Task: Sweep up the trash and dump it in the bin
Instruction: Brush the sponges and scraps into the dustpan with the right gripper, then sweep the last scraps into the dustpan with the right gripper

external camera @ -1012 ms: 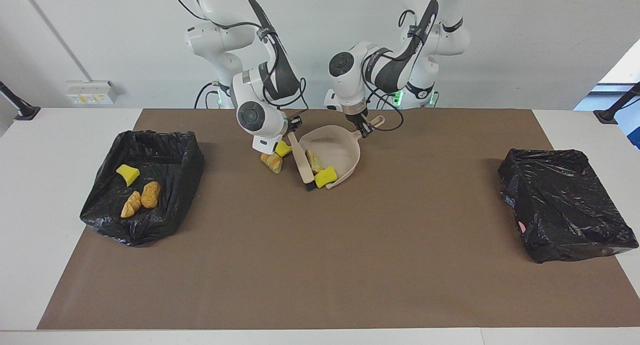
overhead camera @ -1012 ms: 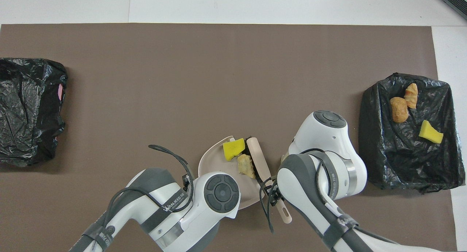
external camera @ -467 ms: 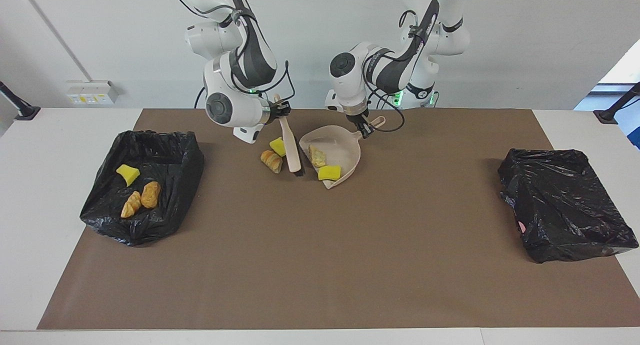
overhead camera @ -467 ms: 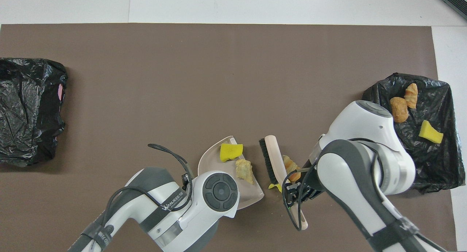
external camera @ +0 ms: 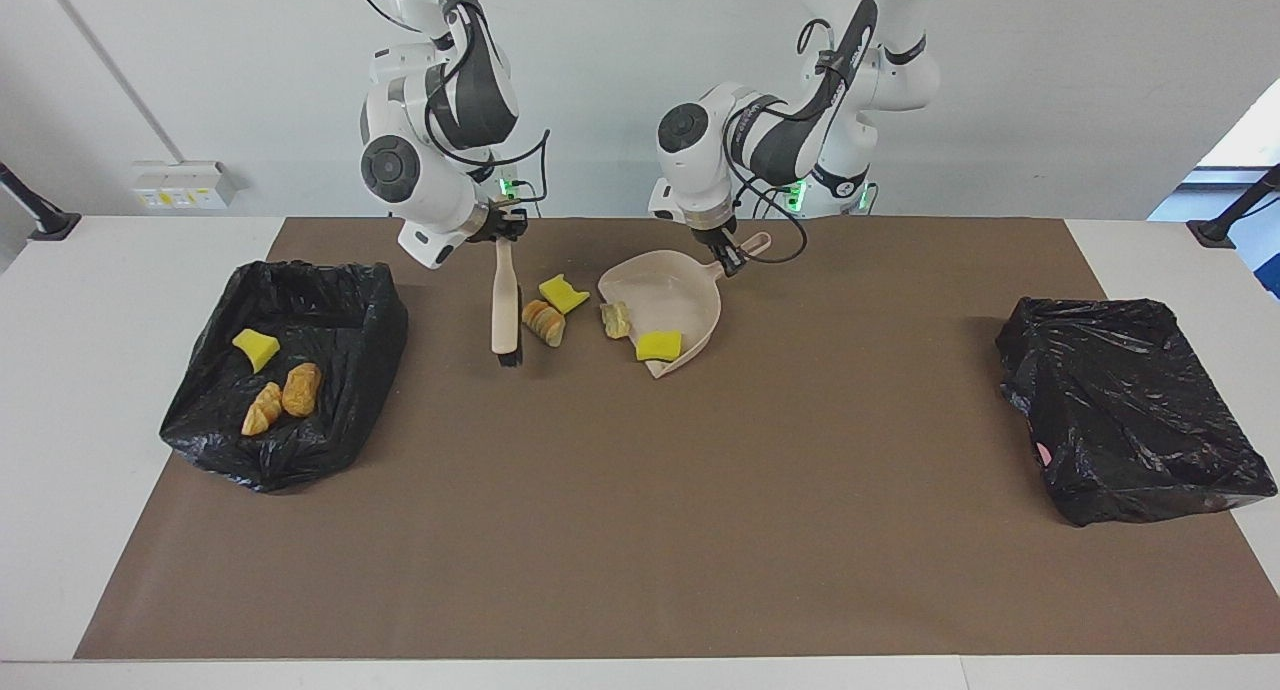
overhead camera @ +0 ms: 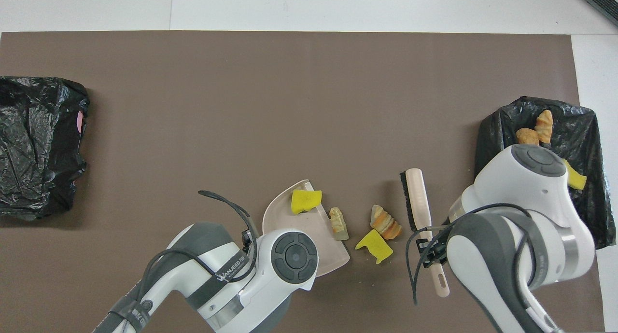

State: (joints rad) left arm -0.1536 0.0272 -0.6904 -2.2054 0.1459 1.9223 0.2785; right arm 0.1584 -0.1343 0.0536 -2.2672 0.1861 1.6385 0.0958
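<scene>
Facing view: my right gripper (external camera: 503,232) clamps brush (external camera: 506,310), left gripper (external camera: 727,253) clamps dustpan (external camera: 668,305); scraps (external camera: 548,321) at brush's 3 o'clock look light, soft; push, not pinch.

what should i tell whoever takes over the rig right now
Right gripper: shut on the brush, which hangs over the mat beside two loose scraps.
Left gripper: shut on the dustpan handle, pan resting on the mat.
Trash: one yellow sponge piece in the pan, a tan chunk at its open edge; a bread chunk and a yellow sponge lie on the mat between brush and pan.
Done: three scraps sit in the bin at the right arm's end.
Left: sweep the loose scraps into the pan, then dump it in a bin.
</scene>
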